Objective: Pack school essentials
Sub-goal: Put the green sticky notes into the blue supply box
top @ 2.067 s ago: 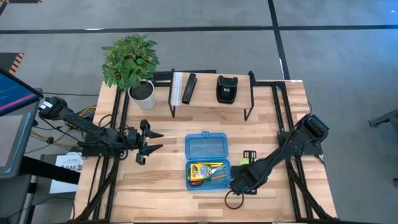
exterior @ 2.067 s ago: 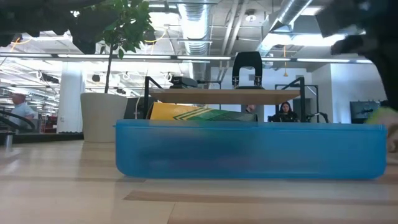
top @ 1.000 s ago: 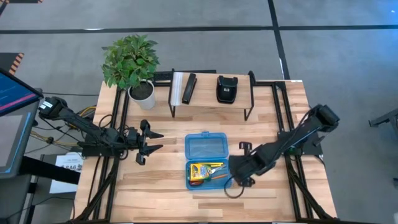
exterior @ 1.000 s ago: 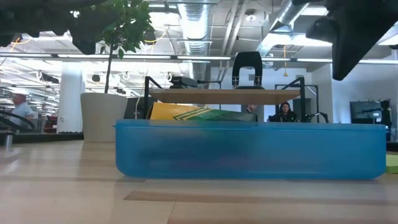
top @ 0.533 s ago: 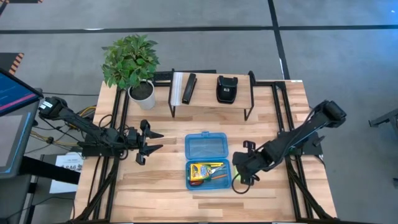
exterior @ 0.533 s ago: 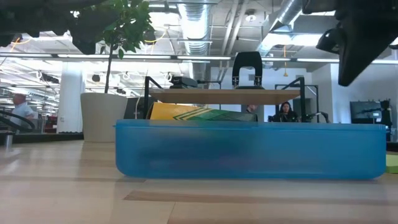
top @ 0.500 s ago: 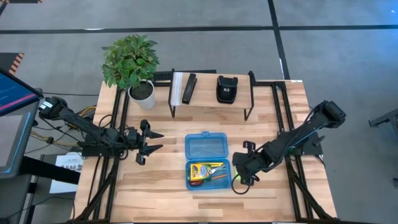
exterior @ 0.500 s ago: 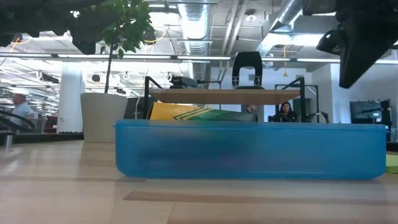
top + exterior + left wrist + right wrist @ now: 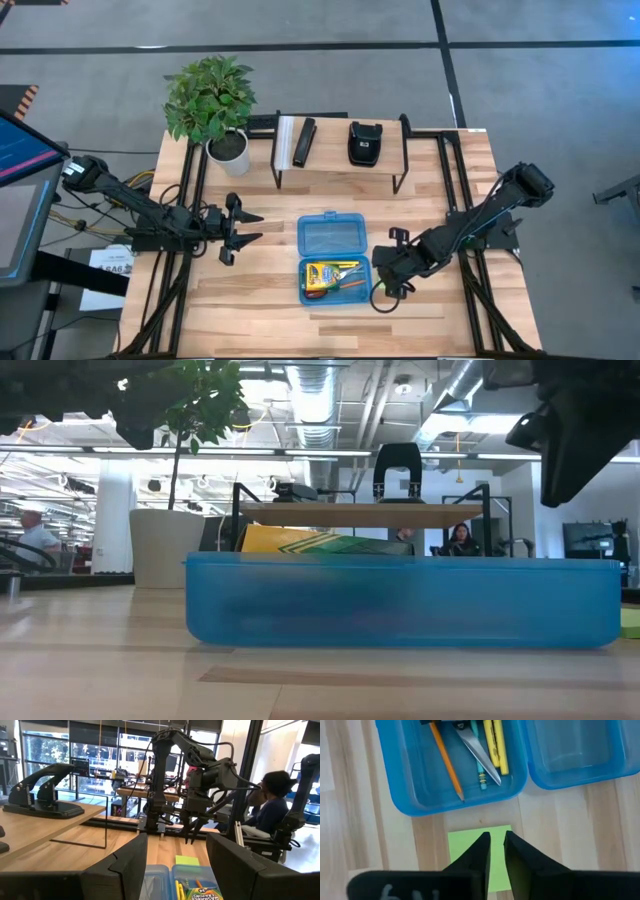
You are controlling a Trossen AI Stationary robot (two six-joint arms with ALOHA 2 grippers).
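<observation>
Pad [image 9: 479, 854], lime-green square, flat on table beside blue case [image 9: 450, 767]; right pincer [image 9: 496, 851] slightly parted above it, grasping nothing

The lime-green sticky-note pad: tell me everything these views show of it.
The lime-green sticky-note pad is a flat, square, plain paper block lying on the wooden table, just outside the open blue case and apart from its wall. The right gripper hangs directly over it with its fingers slightly parted; they do not touch the pad. In the left wrist view the pad shows beyond the case; in the low view only a sliver shows at the case's end.
</observation>
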